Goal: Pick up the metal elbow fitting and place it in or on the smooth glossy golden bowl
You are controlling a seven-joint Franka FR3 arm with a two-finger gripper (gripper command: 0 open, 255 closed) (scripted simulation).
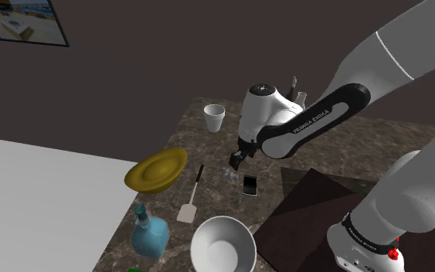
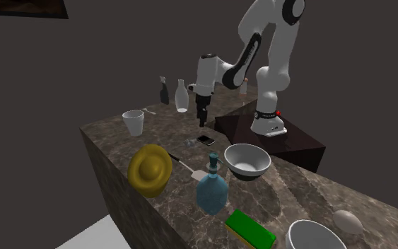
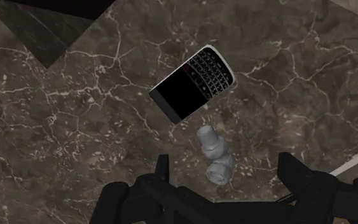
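Note:
The small grey metal elbow fitting lies on the dark marble counter beside a black phone. My gripper hangs open above the fitting, which lies below the fingers, not yet between them. In the shoulder view the gripper hovers just over the faint fitting, with the glossy golden bowl tilted at the counter's edge to that view's left. The second exterior view shows the gripper above the fitting, and the golden bowl nearer the front edge.
A white spatula lies between the bowl and the phone. A white cup, a white bowl and a blue bottle stand around. Two bottles stand at the back, with a green sponge and an egg farther along.

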